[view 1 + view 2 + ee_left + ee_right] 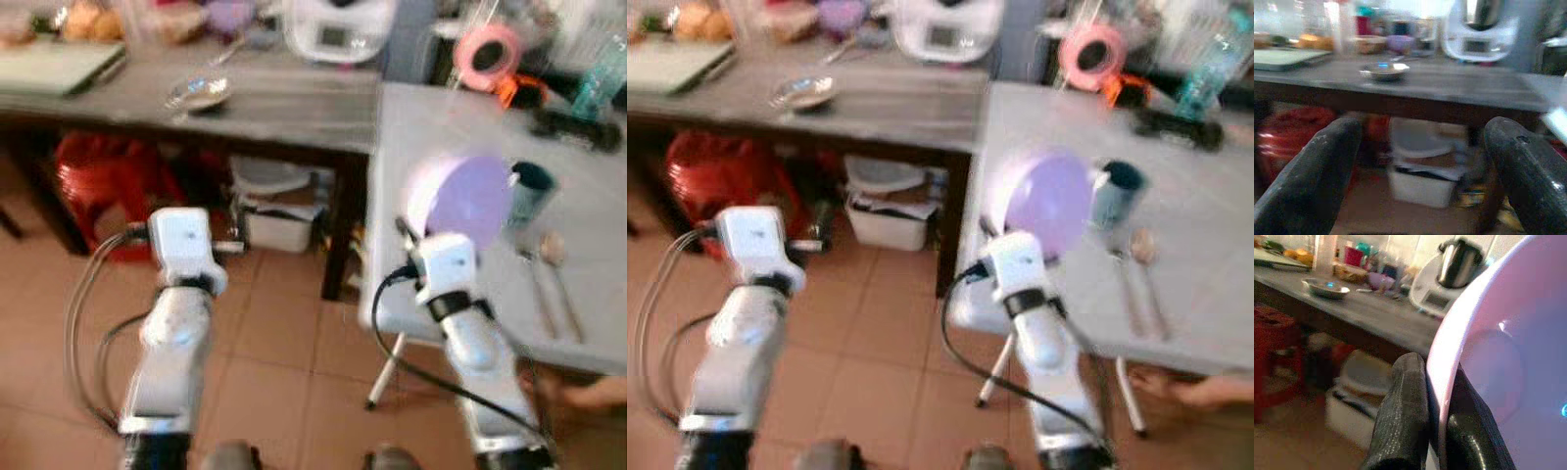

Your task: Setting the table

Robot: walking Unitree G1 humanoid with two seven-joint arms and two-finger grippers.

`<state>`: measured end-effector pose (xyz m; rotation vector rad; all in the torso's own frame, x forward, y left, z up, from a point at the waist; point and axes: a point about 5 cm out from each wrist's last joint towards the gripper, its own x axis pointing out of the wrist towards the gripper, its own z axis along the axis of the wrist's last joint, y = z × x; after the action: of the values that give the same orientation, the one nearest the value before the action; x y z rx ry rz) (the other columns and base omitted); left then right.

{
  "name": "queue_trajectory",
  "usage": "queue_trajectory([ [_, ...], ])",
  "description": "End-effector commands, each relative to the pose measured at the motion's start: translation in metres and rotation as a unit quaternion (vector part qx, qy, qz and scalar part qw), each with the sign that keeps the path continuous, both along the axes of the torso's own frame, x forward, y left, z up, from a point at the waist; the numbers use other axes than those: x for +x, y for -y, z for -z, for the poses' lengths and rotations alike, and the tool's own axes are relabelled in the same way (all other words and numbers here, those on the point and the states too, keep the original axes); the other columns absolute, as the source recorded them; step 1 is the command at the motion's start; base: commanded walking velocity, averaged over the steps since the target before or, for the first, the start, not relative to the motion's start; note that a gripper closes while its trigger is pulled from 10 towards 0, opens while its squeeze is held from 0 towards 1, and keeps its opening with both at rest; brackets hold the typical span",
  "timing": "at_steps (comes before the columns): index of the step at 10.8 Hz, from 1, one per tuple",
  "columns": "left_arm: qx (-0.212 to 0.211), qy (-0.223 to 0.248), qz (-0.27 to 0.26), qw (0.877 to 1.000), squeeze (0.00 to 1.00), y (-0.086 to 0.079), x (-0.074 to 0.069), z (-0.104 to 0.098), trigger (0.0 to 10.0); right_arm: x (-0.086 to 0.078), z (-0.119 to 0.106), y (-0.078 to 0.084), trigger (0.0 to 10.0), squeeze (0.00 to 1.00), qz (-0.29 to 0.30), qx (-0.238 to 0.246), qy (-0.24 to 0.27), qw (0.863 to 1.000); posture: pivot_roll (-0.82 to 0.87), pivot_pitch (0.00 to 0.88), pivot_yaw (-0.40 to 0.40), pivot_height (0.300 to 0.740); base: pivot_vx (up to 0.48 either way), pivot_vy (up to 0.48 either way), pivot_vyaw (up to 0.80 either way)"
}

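Cup (530, 191) behind spoons (554, 279) on table (431, 117)

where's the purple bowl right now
The purple bowl is pinched by its rim in the right gripper, held tilted over the near edge of the white table, just left of the teal cup.

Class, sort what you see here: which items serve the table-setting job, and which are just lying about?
Job items:
- round lilac plastic bowl, clamped in right gripper
- dark teal cup
- spoon
- white table

Lying about:
- pink tape roll
- white kitchen appliance
- red plastic stool
- small metal dish
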<state>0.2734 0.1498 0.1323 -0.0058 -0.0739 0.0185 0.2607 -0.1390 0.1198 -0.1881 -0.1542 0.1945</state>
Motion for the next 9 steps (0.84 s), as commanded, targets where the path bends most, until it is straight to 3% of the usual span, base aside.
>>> queue_trajectory([
  [1, -0.003, 0.005, 0.012, 1.0, 0.0, 0.007, 0.001, 0.001, 10.0, -0.002, 0.0, 0.013, 10.0, 0.0, 0.036, 0.018, -0.007, 0.999, 0.03, 0.0, -0.016, 0.74, 0.0, 0.48, 0.0],
  [5, -0.007, 0.022, 0.077, 0.997, 0.0, 0.022, 0.009, 0.007, 10.0, 0.007, -0.007, -0.008, 10.0, 0.0, 0.024, 0.029, 0.0, 0.999, 0.02, 0.0, 0.025, 0.74, 0.0, 0.477, 0.0],
  [6, 0.014, 0.023, 0.086, 0.996, 0.0, 0.023, 0.008, 0.009, 10.0, 0.008, -0.005, -0.009, 10.0, 0.0, 0.026, 0.027, -0.002, 0.999, 0.03, 0.0, 0.029, 0.74, 0.0, 0.42, 0.0],
  [9, 0.021, 0.015, 0.087, 0.996, 0.0, 0.019, 0.007, 0.012, 10.0, 0.006, -0.001, -0.003, 10.0, 0.0, 0.03, 0.02, -0.011, 0.999, 0.02, 0.0, 0.02, 0.74, 0.465, 0.0, -0.14],
])
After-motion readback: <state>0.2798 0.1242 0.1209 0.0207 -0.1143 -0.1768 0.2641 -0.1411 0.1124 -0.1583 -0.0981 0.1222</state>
